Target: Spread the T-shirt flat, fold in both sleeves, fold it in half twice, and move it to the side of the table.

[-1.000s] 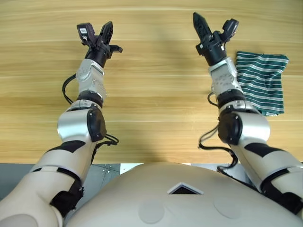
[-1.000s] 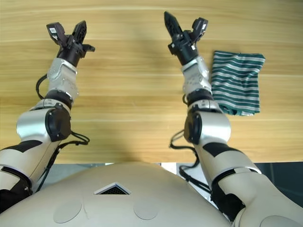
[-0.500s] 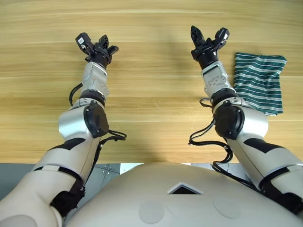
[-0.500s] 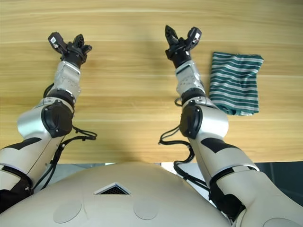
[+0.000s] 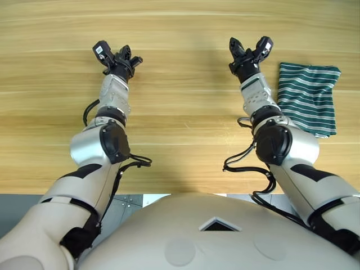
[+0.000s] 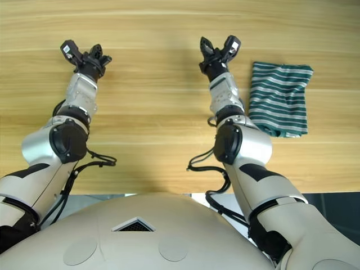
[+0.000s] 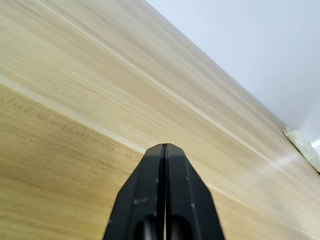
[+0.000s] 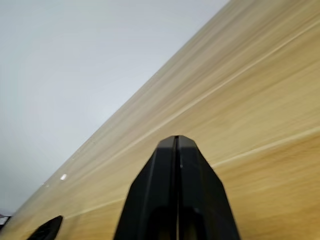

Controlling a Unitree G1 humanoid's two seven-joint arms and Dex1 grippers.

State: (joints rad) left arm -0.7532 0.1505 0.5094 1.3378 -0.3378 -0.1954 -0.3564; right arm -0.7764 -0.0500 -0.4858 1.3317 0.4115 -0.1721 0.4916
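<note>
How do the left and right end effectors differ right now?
The left end effector is over bare table, far from the folded T-shirt. The right end effector is just beside the T-shirt, on its left, not touching it. The left arm points almost straight ahead, while the right arm angles inward toward the table's middle. Shared: both are shut, empty and about equally far forward.

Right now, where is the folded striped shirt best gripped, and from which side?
Take the shirt by its long edge facing the middle of the table, coming in low from that side. It lies flat as a slightly tilted rectangle, and that edge is nearest the right arm; the near corner looks uneven, likely a poorer hold.
</note>
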